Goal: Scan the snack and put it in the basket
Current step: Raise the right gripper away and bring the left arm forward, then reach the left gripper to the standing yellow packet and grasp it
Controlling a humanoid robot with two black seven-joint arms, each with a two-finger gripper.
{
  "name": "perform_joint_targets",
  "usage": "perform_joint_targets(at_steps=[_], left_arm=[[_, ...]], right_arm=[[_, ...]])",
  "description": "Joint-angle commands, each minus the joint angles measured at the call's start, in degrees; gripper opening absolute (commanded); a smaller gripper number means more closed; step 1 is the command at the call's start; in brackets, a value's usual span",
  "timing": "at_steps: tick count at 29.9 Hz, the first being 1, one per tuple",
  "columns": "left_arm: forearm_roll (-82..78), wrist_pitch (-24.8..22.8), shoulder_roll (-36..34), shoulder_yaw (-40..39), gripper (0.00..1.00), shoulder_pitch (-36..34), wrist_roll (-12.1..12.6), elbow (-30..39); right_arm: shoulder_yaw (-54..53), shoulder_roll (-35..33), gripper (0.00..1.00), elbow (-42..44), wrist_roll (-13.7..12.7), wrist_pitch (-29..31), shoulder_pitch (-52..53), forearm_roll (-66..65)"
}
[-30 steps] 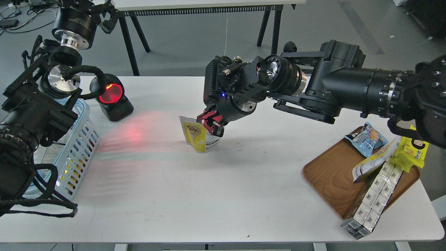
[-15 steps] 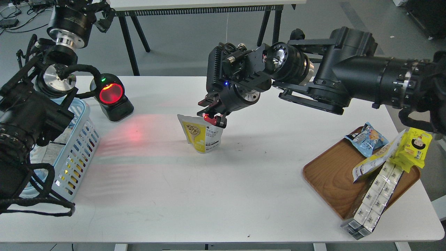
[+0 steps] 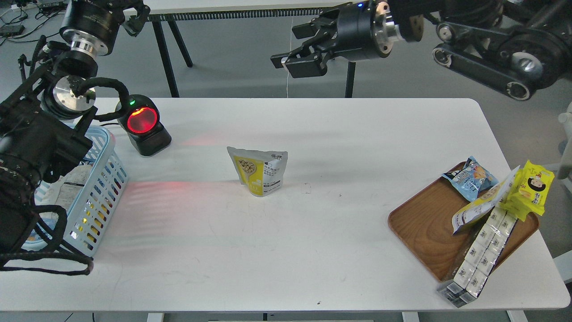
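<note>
The snack (image 3: 259, 172), a small yellow and white-grey pouch with a round bean picture, stands upright and free in the middle of the white table (image 3: 286, 250). My right gripper (image 3: 289, 47) is high above the table's far edge, well behind the pouch, open and empty. The light blue slotted basket (image 3: 99, 185) sits at the left edge, partly hidden by my left arm. My left gripper (image 3: 132, 12) is at the top left edge, dark and cut off, so its fingers do not show clearly.
A black barcode scanner (image 3: 143, 123) with a glowing red window stands right of the basket and casts red light on the table. A brown wooden tray (image 3: 424, 228) at the right holds a blue crinkly packet (image 3: 469, 178), a bright yellow pack (image 3: 532, 188) and boxed items.
My right gripper has let go of the pouch's top, opened, and risen up and back to the right. The pouch stays standing where it was. The left arm barely moved.
</note>
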State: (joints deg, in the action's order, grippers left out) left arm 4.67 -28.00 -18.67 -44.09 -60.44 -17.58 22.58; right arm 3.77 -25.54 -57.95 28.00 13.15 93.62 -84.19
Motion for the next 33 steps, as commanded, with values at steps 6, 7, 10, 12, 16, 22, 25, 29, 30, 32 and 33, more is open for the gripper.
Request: perform_joint_targets(at_steps=[6,7,10,12,16,22,25,29,30,32,33], left_arm=[[-14.40,0.00,-3.13,6.21,0.99,-6.88,2.38,1.68],[-15.55,0.00,-3.13,6.21,0.99,-7.15,2.38,1.85],[-17.85,0.00,-3.56,6.91,0.99,-7.76,2.64,4.22],[-21.26,0.00,-5.32,7.00,0.99,-7.85,2.64,7.81],[-31.18,0.00,-8.92,7.00,0.99,-7.51,2.64,17.64],[-49.20,0.00,-17.09,8.14,0.99,-6.45,2.73,36.98],[-56.85,0.00,-17.89,8.59,0.99,-5.57,2.64,43.49],[-71.08,0.00,-17.63,9.29,0.99,-4.25,2.11,50.27],[-75.03,0.00,-17.45,9.55,0.99,-3.99,2.02,51.24],[-81.71,0.00,-16.84,10.51,0.99,-3.20,1.85,52.04],[-84.97,0.00,-16.05,11.48,0.99,-2.94,1.76,52.04]], right_arm=[[-8.86,-10.14,0.96,0.03,0.00,-4.27,-11.26,15.36],[-9.65,-11.28,0.96,0.20,0.00,-4.44,-12.23,16.42],[-12.99,-12.78,0.96,0.90,0.00,-6.02,-15.30,22.64],[-14.13,-13.31,0.96,1.17,0.00,-7.16,-17.94,28.61],[-15.37,-15.24,0.97,1.08,0.00,-8.31,-21.19,37.85],[-17.48,-14.54,0.97,1.96,0.00,-10.16,-26.82,55.42],[-18.09,-12.10,0.97,5.03,0.00,-9.55,-27.79,62.81],[-18.97,-9.10,0.98,8.90,0.00,-7.70,-29.11,74.32],[-18.97,-9.09,0.98,9.78,0.00,-6.13,-29.55,77.74],[-18.97,-9.01,0.98,10.92,0.00,-2.97,-30.34,83.98],[-18.97,-9.01,0.98,11.19,0.00,-1.99,-30.86,87.32]])
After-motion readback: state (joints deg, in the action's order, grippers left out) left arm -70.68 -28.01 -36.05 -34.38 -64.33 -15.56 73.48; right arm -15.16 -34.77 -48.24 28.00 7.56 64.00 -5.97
